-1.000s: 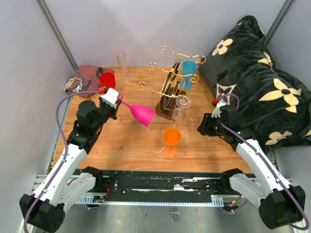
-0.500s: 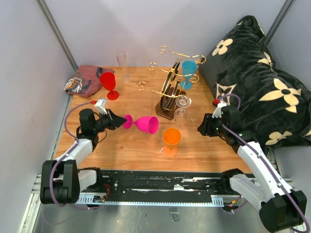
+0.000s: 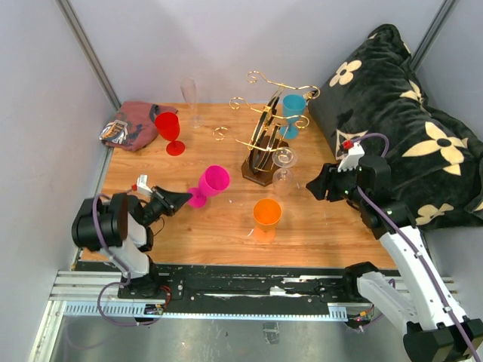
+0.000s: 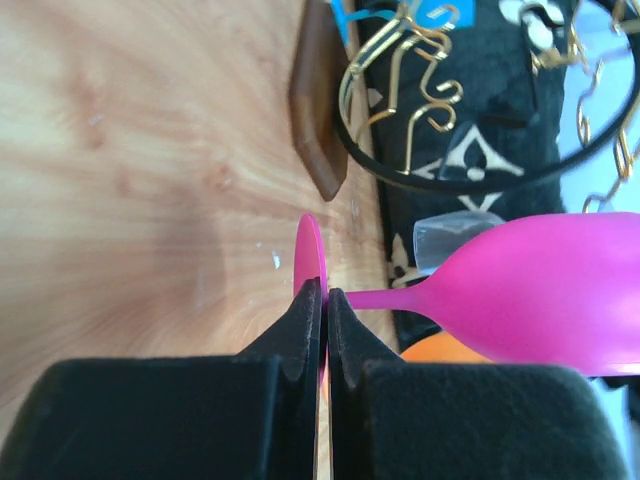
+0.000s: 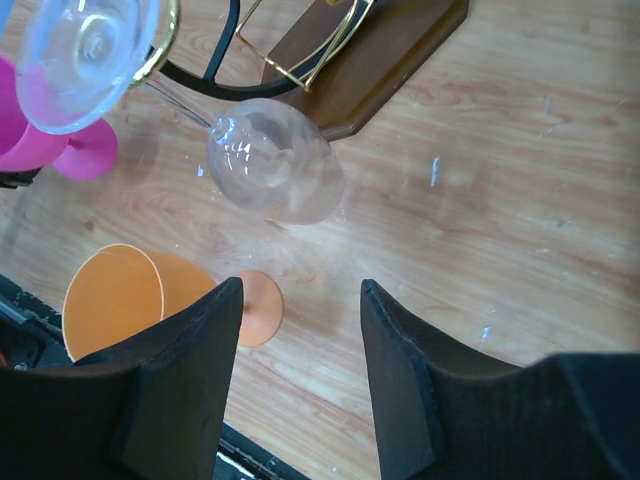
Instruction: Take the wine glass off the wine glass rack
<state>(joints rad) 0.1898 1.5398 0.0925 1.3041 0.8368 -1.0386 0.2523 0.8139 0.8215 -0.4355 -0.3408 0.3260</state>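
Observation:
The wine glass rack (image 3: 262, 147) stands mid-table, a dark wooden base with gold wire arms. A clear wine glass (image 3: 283, 175) hangs from it bowl down; a blue glass (image 3: 293, 110) stands on its far side. In the right wrist view the clear bowl (image 5: 275, 170) lies just ahead of my open, empty right gripper (image 5: 300, 290), beside the rack base (image 5: 380, 60). That gripper (image 3: 317, 185) sits right of the glass. My left gripper (image 3: 172, 200), low at the near left, is shut on the foot (image 4: 310, 255) of a pink wine glass (image 3: 213, 183).
An orange glass (image 3: 266, 213) stands near the front, close to the clear glass. A red glass (image 3: 167, 128), a clear flute (image 3: 189, 94) and a crumpled cloth (image 3: 130, 125) are at the back left. A black flowered pillow (image 3: 400, 128) fills the right side.
My left arm has drawn back and down to the near-left edge, carrying the pink glass, which has turned more upright. My right gripper has shifted slightly farther and higher beside the rack.

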